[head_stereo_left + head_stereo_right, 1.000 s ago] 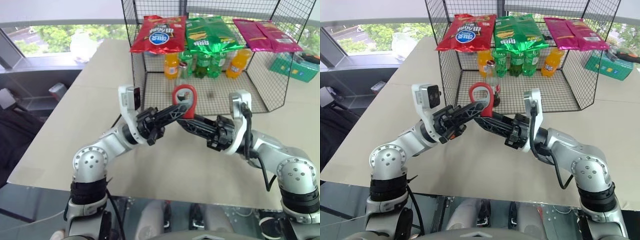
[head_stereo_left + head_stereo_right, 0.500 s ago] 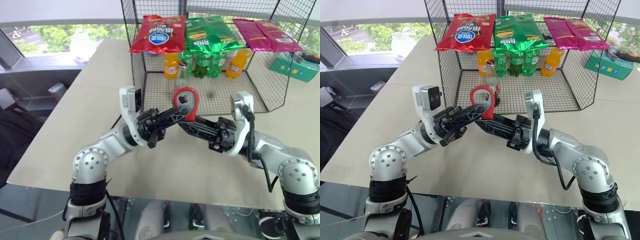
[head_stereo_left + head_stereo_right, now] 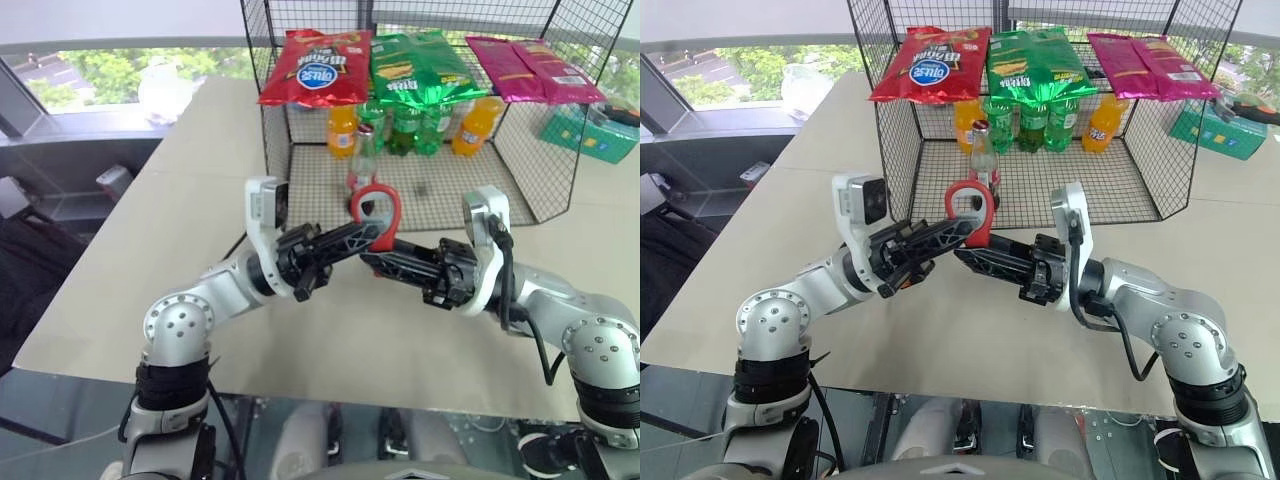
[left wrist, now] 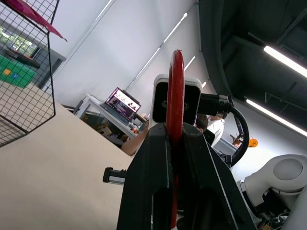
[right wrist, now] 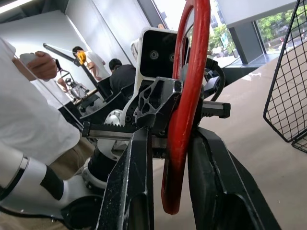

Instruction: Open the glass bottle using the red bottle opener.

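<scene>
1. Left eye view. The left gripper [image 3: 368, 237] and the right gripper [image 3: 372, 258] meet above the desk [image 3: 200, 190], both at the short handle of the red bottle opener [image 3: 377, 212]. The ring head stands upright above them, which suits a handover or a regrip between the arms before the opener goes to the cap. The glass bottle [image 3: 362, 160] stands upright and capped behind the opener, on the floor of the wire cage [image 3: 440, 190], just in front of the orange soda bottles [image 3: 343, 130] and green soda bottles [image 3: 405, 128]; neither gripper touches it.

2. Right eye view. The same arrangement, with the bottle's neck rising clear behind the ring; opening looks not yet begun.

3. Left wrist view. The left gripper's fingers [image 4: 153, 182] are closed flat against the thin red handle, seen edge-on, so this gripper carries the opener.

4. Right wrist view. The right gripper's fingers [image 5: 136, 187] stand a narrow way apart on either side of the handle's lower end. Whether they press it cannot be told; a little daylight seems to remain on one side.
</scene>
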{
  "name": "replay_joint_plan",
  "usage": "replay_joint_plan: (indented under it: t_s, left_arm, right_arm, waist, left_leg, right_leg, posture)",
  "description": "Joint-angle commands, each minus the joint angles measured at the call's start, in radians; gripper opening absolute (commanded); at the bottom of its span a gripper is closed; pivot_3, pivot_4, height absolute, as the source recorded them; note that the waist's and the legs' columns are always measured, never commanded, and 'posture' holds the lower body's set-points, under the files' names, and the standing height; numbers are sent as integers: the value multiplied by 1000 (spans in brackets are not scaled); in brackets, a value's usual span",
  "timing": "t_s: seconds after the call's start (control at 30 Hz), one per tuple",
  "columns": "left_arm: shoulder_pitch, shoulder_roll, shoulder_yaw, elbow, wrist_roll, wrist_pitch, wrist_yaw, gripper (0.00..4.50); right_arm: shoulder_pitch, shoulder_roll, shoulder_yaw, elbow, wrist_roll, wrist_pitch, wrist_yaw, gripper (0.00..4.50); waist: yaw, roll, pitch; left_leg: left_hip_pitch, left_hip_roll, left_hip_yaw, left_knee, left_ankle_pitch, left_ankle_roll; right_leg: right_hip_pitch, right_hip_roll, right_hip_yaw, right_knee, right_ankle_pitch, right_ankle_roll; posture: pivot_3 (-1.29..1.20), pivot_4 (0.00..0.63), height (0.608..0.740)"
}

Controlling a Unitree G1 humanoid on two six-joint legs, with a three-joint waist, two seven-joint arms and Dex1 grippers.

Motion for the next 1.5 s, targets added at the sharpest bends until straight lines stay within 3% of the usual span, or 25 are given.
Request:
replay_joint_plan:
  t_s: [0.03, 0.43, 0.47, 0.6, 0.8, 0.83, 1.07, 1.1, 1.13, 1.17, 1.23, 1.37, 1.5]
  left_arm:
    - [-6, 13, 47, -7, -21, -34, 2, 865]
    - [-2, 8, 42, -17, -4, -47, 4, 865]
    - [-2, 8, 41, -18, -5, -48, 4, 865]
    - [16, 10, 38, -17, 7, -59, -16, 865]
    - [39, 19, 40, -14, 21, -68, -46, 865]
    - [40, 21, 41, -11, 23, -68, -48, 865]
    - [127, 107, 55, -48, 92, -79, -76, 865]
    - [153, 132, 62, -55, 113, -83, -88, 1381]
    - [185, 161, 65, -64, 153, -101, -105, 1473]
    - [210, 188, 64, -71, 187, -117, -124, 2119]
    - [285, 274, 55, -105, 266, -152, -212, 2910]
    - [415, 405, 10, -137, 486, -323, -370, 2910]
    - [507, 465, -47, -131, 679, -524, -483, 2910]
  right_arm:
    - [11, -23, -11, -36, 0, 4, 41, 422]
    - [-24, -17, -16, -2, 17, 17, 24, 422]
    - [-28, -17, -16, -3, 20, 19, 21, 1457]
    - [-52, -10, -10, -11, 25, 30, 2, 3235]
    - [-66, 0, -12, -12, 50, 45, -22, 3235]
    - [-61, -4, -7, -13, 38, 47, -18, 2691]
    - [23, -53, 64, -39, -166, 10, 65, 2691]
    - [48, -65, 77, -40, -206, -7, 92, 2927]
    - [76, -86, 93, -45, -249, -25, 128, 3174]
    - [97, -103, 105, -51, -284, -42, 162, 3653]
    - [138, -127, 120, -63, -365, -92, 198, 4455]
    - [225, -159, 136, -67, -484, -190, 282, 4455]
    - [294, -190, 146, -70, -600, -298, 353, 4455]
  waist:
    - [0, 0, 0]
    - [0, 0, 0]
    - [0, 0, 0]
    - [0, 0, 1]
    - [1, 0, 1]
    - [1, 0, 1]
    - [-1, 1, 1]
    - [-2, 1, 1]
    - [-1, 1, 1]
    - [-1, 1, 1]
    - [-1, 2, 2]
    - [0, 4, 3]
    - [1, 7, 5]
  left_leg:
    - [0, 0, 0, 0, 0, 0]
    - [0, 0, 0, -1, 0, 0]
    - [0, 0, 0, -1, 0, 0]
    - [0, 0, 0, -2, 0, 0]
    - [-1, 0, 0, -4, 0, 0]
    - [-1, 0, 0, -4, 0, 0]
    - [-1, 0, 0, -6, 0, 0]
    - [-1, 0, 0, -7, 0, 0]
    - [-1, 0, 0, -7, 0, 0]
    - [-1, 0, 0, -8, 0, 0]
    - [-2, 0, 0, -8, 0, 0]
    - [-2, 0, 0, -10, -3, -5]
    - [-2, 0, -1, -12, -3, -5]
  right_leg:
    - [0, 0, 0, 0, 0, 0]
    - [0, 0, 0, -1, 0, 0]
    - [0, 0, 0, -2, 0, 0]
    - [-1, 0, 0, -2, 0, 0]
    - [-1, 0, 0, -3, 0, 0]
    - [-1, 0, 0, -4, 0, 0]
    - [-1, 0, 0, -5, 0, 0]
    - [-2, 0, 0, -6, 0, 0]
    - [-2, 0, 0, -6, 0, 0]
    - [-2, 0, 0, -7, 0, 0]
    - [-2, 0, -1, -8, 0, 0]
    - [-2, 0, -1, -10, -2, 3]
    - [-3, -2, -2, -13, -4, 0]
  posture:
    - [0, 150, 740]
    - [0, 150, 740]
    - [0, 150, 740]
    - [0, 150, 740]
    - [0, 150, 740]
    - [0, 150, 740]
    - [0, 150, 740]
    - [0, 150, 740]
    - [0, 150, 740]
    - [0, 150, 740]
    - [0, 150, 740]
    - [0, 150, 740]
    - [0, 150, 740]
